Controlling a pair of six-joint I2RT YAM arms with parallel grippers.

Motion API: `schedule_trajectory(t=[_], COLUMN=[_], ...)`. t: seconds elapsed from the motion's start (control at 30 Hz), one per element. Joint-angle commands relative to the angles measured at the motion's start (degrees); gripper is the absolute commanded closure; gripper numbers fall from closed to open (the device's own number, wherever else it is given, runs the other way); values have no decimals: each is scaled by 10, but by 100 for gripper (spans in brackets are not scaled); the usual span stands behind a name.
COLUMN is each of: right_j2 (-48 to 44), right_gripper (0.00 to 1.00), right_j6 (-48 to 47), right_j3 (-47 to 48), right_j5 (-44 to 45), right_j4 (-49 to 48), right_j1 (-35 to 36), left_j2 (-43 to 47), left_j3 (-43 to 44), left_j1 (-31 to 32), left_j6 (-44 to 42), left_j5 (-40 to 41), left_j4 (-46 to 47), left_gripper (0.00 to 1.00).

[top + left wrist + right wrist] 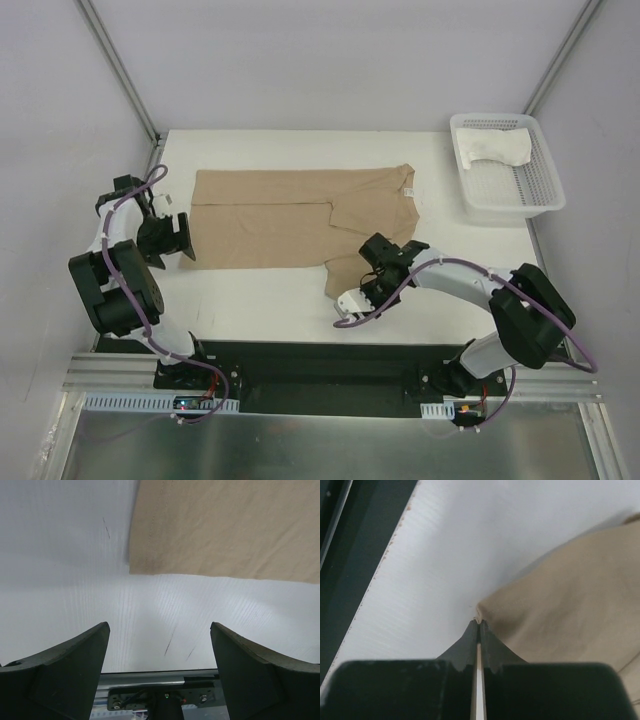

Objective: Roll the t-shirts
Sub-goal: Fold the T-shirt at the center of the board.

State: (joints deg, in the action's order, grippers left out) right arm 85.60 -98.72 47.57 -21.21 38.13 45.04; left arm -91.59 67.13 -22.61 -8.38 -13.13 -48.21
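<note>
Across a white table (260, 300), seen from above, a tan t-shirt (270, 225) lies flat and spread out sideways, its neck toward the right and its hem toward the left. It covers much of the table's middle. One sleeve is folded in over the body, and the other reaches toward the near edge. Two robot arms are bolted at that near edge: the left arm (115, 280) bends up along the table's left side and the right arm (470, 285) stretches leftward to the near sleeve. At the far right corner sits a white mesh basket (545, 195), well apart from the tan shirt, with a white t-shirt (497, 148) bundled inside it. The left gripper (160, 650) hovers just beside the hem's near corner with its jaws spread wide and nothing between them — only bare table shows below. The right gripper (479, 625) has its jaws pressed tight together, pinching the very corner of the near sleeve, where the cloth lifts slightly off the table. A small white label (408, 190) shows at the tan shirt's neck.
</note>
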Motion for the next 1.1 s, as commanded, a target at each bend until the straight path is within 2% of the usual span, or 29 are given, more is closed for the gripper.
schedule_trajectory(t=[0.0, 0.07, 0.13, 0.2, 0.33, 0.37, 0.6, 0.73, 1.07], right_j2=[0, 20, 43, 63, 45, 46, 91, 113, 134], right_gripper=[99, 99, 99, 99, 99, 99, 99, 99, 99], right_j6=[136, 196, 248, 267, 299, 302, 305, 308, 311], right_j3=[49, 75, 105, 140, 137, 140, 206, 234, 241], right_j5=[6, 20, 25, 25, 37, 36, 46, 55, 71], right_j4=[11, 22, 74, 114, 106, 114, 182, 186, 168], right_j1=[2, 2, 2, -6, -8, -9, -11, -11, -12], left_j2=[-19, -26, -37, -45, -64, -68, -120, -141, -145], left_j3=[-21, -27, -28, -24, -20, -16, 9, 13, -2], left_j1=[-6, -5, -6, -5, -6, -5, -6, -5, -6], left_j6=[11, 9, 4, -2, -15, -21, -32, -44, -69], left_j5=[-2, 4, -1, 2, 21, 25, 1, 0, 4], left_j4=[12, 23, 36, 51, 81, 85, 89, 88, 80], left_gripper=[18, 18, 19, 21, 30, 34, 51, 55, 74])
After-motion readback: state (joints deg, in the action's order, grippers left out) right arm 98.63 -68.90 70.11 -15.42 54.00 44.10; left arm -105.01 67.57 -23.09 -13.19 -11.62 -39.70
